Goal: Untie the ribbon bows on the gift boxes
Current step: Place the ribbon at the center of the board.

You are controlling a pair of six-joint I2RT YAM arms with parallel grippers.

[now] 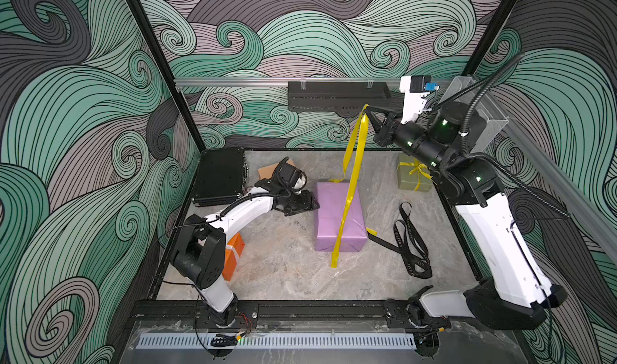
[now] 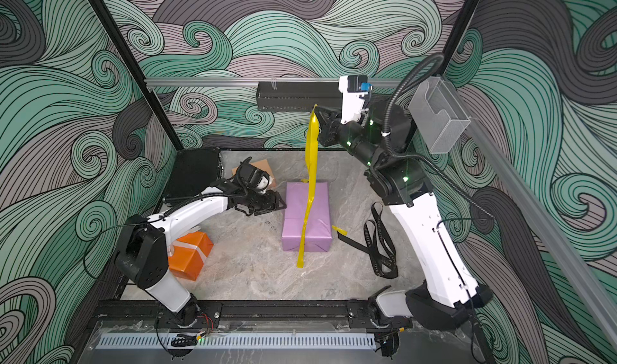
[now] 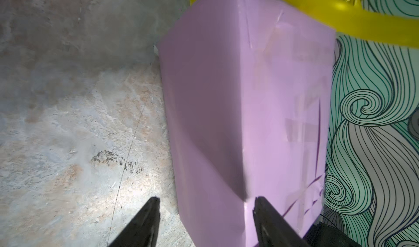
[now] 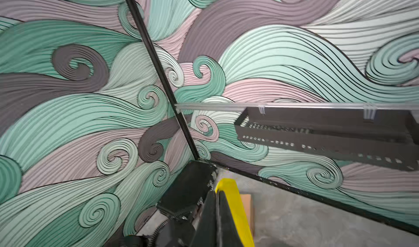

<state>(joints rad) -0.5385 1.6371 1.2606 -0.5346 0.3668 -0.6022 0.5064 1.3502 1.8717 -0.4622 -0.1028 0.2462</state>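
The right hand (image 1: 369,112) is up high at the back, clenched on the yellow ribbon (image 1: 354,165). The ribbon hangs in two strands down to the purple box (image 1: 329,218) in the middle of the counter (image 1: 277,269). One strand runs along the box top and ends on the counter in front. The left hand (image 1: 315,202) is released, its fingers (image 3: 145,223) spread either side of the box's left top edge. A black ribbon (image 1: 412,242) lies loose to the right. The olive box (image 1: 409,183), back right, has its yellow bow (image 1: 418,171) tied. The orange box (image 1: 233,255) sits under the left arm.
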